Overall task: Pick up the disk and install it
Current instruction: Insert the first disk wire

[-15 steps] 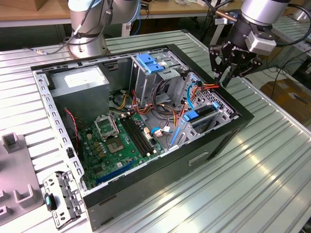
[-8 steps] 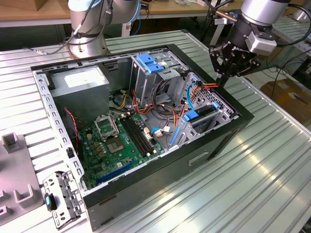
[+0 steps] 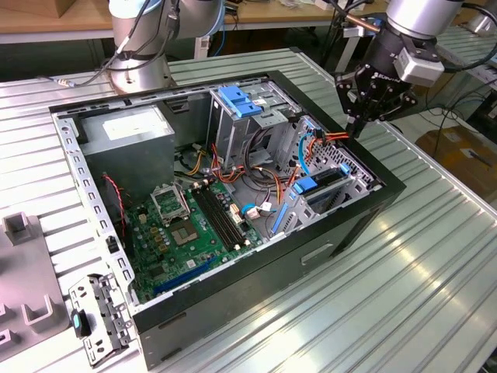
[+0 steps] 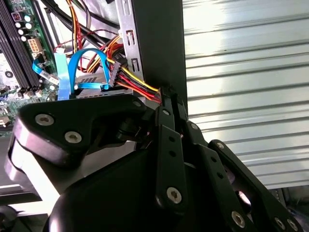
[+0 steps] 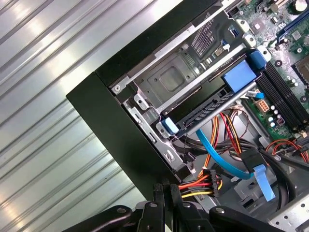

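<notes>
The disk (image 3: 327,179) stands on edge in the drive bay at the open computer case's corner on the exterior view's right, with its light blue bracket (image 3: 305,187) toward the motherboard. The first wrist view shows the disk (image 5: 212,104) as a dark slab with a blue handle (image 5: 239,76). My gripper (image 3: 353,130) hangs just behind that bay, against the case's black side wall. Its fingers are shut on the red, yellow and black wires of a power cable (image 5: 198,183), just behind the black plug. In the second wrist view the gripper (image 4: 166,96) pinches the same power cable (image 4: 137,82).
A tall grey cage with a blue top (image 3: 237,105) stands mid-case, with a grey box bearing a white sticker (image 3: 128,128) to its left. The motherboard (image 3: 186,225) covers part of the case floor. A blue flat cable (image 5: 217,154) loops near the plug. Grey fixtures (image 3: 23,233) lie on the ribbed metal table (image 3: 404,264).
</notes>
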Controlling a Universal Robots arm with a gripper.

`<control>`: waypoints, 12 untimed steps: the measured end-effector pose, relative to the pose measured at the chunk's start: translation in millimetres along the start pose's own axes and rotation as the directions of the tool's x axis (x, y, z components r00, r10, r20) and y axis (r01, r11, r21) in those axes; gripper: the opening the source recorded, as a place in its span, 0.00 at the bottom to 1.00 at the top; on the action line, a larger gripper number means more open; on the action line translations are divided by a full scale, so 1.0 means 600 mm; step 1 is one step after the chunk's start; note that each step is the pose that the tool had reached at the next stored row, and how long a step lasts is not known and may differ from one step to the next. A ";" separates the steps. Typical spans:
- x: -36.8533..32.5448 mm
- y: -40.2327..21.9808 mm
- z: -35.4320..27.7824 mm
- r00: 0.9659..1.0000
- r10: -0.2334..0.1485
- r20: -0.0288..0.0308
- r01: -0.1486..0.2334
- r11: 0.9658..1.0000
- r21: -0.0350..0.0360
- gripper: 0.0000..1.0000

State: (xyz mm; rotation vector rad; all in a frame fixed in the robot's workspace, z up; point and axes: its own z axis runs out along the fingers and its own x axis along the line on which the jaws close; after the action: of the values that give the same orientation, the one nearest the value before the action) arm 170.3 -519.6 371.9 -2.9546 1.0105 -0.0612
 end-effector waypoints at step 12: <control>-0.042 0.033 -0.002 1.000 0.018 0.000 -0.018 1.000 0.000 0.16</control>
State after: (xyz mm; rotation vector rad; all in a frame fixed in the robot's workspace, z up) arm 138.1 -519.8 371.8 -2.9454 1.0376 -0.0612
